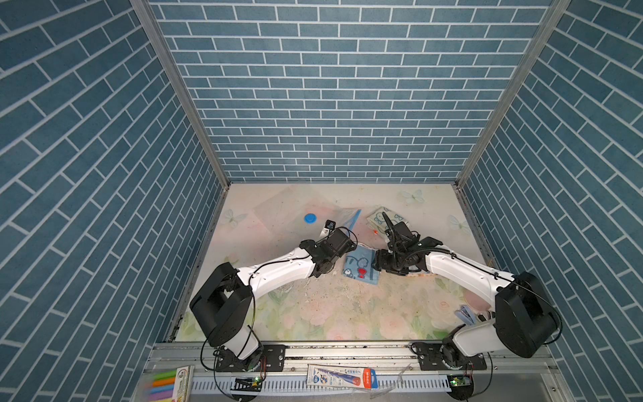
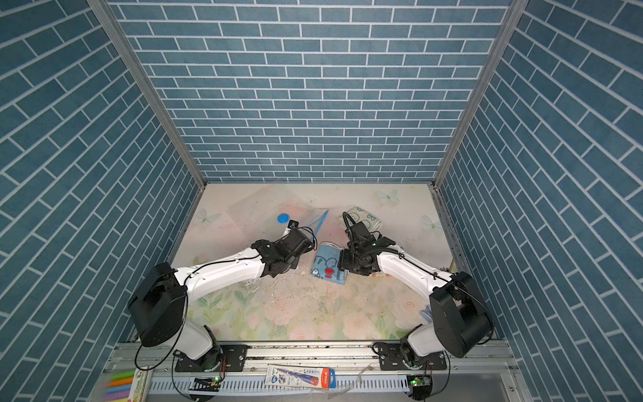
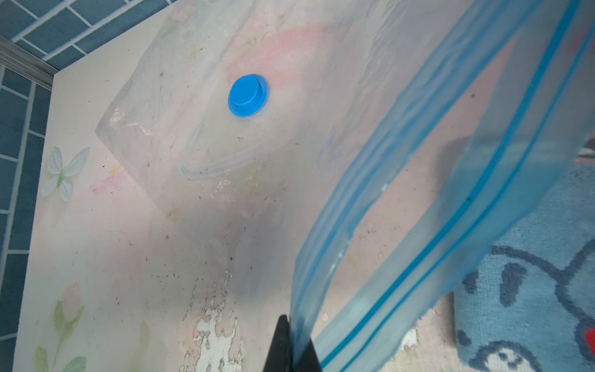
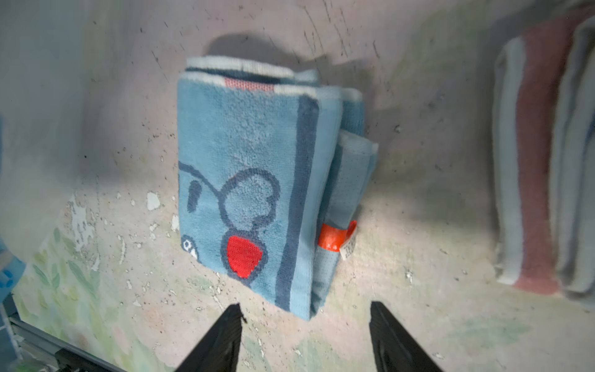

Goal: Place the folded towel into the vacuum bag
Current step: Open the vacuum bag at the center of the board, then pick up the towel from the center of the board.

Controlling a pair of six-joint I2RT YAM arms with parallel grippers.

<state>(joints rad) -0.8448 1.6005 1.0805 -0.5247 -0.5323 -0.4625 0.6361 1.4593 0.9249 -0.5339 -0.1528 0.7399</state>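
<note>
The folded towel (image 1: 360, 266) (image 2: 328, 264) is light blue with a cartoon face and a red patch, and lies flat on the table between the two arms. The vacuum bag (image 1: 278, 212) (image 3: 193, 135), clear and hazy, lies behind it with its round blue valve cap (image 1: 309, 218) (image 2: 283, 218) (image 3: 248, 95) on top. My left gripper (image 3: 293, 325) is shut on the bag's blue zip strip (image 3: 450, 209), holding that edge up off the table beside the towel (image 3: 531, 306). My right gripper (image 4: 306, 312) is open just short of the towel's near corner (image 4: 251, 180), touching nothing.
A second folded towel (image 1: 384, 219) (image 2: 362, 215) with a pale cartoon print lies at the back right. A pink and white striped cloth (image 4: 541, 161) lies beside the right gripper. Small blue and pink items (image 1: 468, 311) sit at the front right. Blue brick walls (image 1: 330, 104) enclose three sides.
</note>
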